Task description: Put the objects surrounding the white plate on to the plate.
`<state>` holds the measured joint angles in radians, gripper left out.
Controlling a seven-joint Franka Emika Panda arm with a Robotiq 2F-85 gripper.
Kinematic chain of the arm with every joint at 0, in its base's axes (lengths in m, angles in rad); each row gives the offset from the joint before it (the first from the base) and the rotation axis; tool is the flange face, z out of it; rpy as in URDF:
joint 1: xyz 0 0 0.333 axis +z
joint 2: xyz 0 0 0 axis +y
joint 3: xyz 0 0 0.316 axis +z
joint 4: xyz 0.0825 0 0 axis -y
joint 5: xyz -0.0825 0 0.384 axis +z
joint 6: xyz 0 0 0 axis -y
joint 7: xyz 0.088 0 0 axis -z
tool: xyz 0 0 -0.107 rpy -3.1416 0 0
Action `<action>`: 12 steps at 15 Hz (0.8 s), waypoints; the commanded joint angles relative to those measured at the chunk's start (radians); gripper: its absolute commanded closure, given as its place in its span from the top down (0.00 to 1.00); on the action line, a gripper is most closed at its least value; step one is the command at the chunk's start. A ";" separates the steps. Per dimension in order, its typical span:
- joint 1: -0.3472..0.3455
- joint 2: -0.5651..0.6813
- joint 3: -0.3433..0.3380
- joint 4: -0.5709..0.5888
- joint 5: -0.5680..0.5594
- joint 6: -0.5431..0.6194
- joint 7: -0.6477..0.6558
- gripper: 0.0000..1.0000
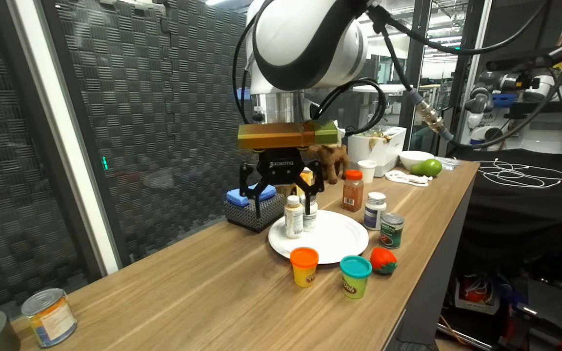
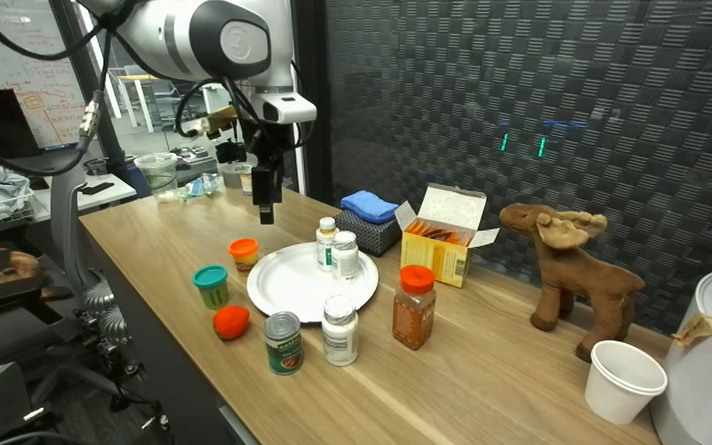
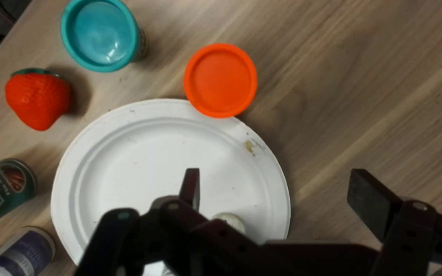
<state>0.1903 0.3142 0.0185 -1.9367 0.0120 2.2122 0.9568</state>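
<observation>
"Starting with an exterior view — what have we got?"

"Our gripper (image 1: 283,213) hangs spread wide, holding nothing. Two white bottles (image 1: 294,218) stand on the white plate (image 1: 339,239); around it sit the orange-lidded tub (image 1: 304,268), teal-lidded tub (image 1: 355,278), toy strawberry (image 1: 383,259), green can (image 1: 391,231), blue-labelled bottle (image 1: 374,212) and red-capped jar (image 1: 353,191), all on the tabletop (image 1: 178,302)."

"And in an exterior view, are our fingertips (image 2: 266,214) clear of those bottles?"

"Yes, they hang above the tabletop and touch neither. We'd judge the next step is to fetch the orange-lidded tub, just beside the plate."

"What does the wrist view ask of us?"

"Patience. The tub isn't within our gap yet, and a bottle cap (image 3: 231,220) shows close by one finger (image 3: 191,186). We should shift across before descending, centre the gap over the orange lid (image 3: 221,80), then go straight down and take the body below that lid — pinching the lid alone might pop it off. We'd squeeze gently, lift higher than the standing bottles, and set the tub upright on the bare side of the plate, leaving room for the rest."
</observation>
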 commanded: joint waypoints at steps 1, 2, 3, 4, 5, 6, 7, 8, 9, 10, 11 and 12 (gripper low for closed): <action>-0.011 -0.030 0.019 -0.099 0.016 0.068 -0.046 1.00; -0.012 -0.027 0.021 -0.113 0.017 0.078 -0.053 1.00; -0.011 -0.023 0.019 -0.127 0.015 0.093 -0.056 1.00; -0.011 -0.021 0.019 -0.140 0.017 0.105 -0.064 1.00; -0.013 -0.021 0.021 -0.152 0.024 0.112 -0.074 1.00; -0.015 -0.020 0.022 -0.160 0.030 0.117 -0.082 1.00; -0.017 -0.017 0.025 -0.165 0.042 0.119 -0.096 1.00; -0.017 -0.016 0.027 -0.170 0.050 0.120 -0.107 1.00; -0.017 -0.016 0.030 -0.172 0.058 0.112 -0.122 1.00; -0.016 -0.017 0.033 -0.175 0.067 0.110 -0.134 1.00; -0.016 -0.019 0.038 -0.178 0.080 0.104 -0.154 1.00; -0.016 -0.018 0.041 -0.179 0.091 0.103 -0.169 1.00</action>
<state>0.1864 0.3141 0.0377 -2.0981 0.0628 2.3054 0.8438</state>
